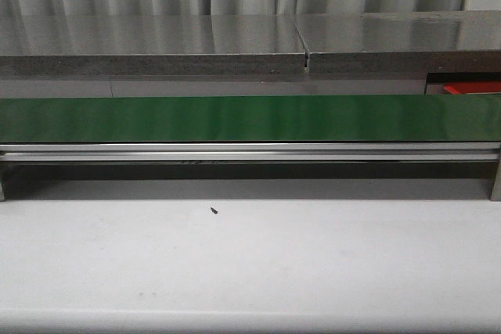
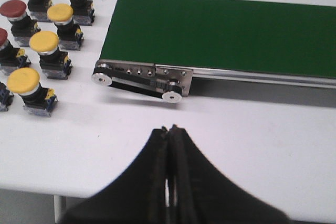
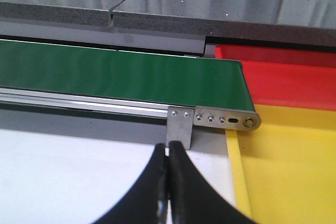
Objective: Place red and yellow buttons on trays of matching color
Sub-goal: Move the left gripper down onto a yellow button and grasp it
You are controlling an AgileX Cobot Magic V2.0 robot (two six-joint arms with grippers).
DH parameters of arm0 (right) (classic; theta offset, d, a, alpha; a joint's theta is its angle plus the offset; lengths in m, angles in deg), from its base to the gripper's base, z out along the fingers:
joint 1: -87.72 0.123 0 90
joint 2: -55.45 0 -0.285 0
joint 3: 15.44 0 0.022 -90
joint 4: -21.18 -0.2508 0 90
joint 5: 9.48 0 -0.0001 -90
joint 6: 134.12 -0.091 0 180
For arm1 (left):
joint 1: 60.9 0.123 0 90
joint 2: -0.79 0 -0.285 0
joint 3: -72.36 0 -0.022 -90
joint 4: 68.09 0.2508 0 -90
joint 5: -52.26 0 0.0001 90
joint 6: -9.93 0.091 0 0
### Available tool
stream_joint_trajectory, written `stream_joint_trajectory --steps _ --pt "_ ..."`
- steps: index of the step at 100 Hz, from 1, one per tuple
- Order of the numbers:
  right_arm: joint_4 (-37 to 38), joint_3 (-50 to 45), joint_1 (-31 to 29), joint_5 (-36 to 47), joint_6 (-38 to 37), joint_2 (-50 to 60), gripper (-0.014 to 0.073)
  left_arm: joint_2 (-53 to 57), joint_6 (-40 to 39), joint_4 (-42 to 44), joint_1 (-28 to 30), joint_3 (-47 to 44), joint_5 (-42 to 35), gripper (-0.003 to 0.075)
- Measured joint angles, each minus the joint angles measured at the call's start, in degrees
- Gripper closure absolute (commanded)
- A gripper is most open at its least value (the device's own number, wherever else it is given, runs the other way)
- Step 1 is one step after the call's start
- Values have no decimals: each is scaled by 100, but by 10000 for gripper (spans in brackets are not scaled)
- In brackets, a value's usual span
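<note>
Buttons [image 2: 44, 51] beside green belt [image 2: 226, 32] (both pincers closed, empty).

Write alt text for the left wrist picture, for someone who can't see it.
A closed black pincer hangs over a white table, holding nothing. Ahead lies the end of a green conveyor belt; beside that end, four yellow buttons and three red buttons stand in two rows.

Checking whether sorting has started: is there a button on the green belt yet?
No. In the left wrist view the green belt is bare, and the red and yellow buttons all stand on the white table beside it.
</note>
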State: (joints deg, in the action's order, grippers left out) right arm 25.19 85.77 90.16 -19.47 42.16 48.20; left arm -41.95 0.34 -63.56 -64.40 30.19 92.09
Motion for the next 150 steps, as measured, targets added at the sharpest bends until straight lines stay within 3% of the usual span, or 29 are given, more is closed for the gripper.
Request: stream_joint_trajectory --steps 25,32,42,54,61,66,108,150 --pt "0 0 0 0 0 0 661 -496 0 128 0 0 44 737" --pt "0 0 0 0 0 0 661 -574 0 133 0 0 44 706" --pt "0 0 0 0 0 0 661 -626 0 133 0 0 44 552" --pt "0 0 0 0 0 0 661 -637 0 133 0 0 44 267" --pt "0 0 0 0 0 0 661 -637 0 133 0 0 44 162" --pt "0 0 0 0 0 0 661 -637 0 133 0 0 44 131" --pt "0 0 0 0 0 0 661 -890 -389 209 104 219 249 132" --pt "0 0 0 0 0 0 661 -2887 -477 -71 2111 1207 261 132"
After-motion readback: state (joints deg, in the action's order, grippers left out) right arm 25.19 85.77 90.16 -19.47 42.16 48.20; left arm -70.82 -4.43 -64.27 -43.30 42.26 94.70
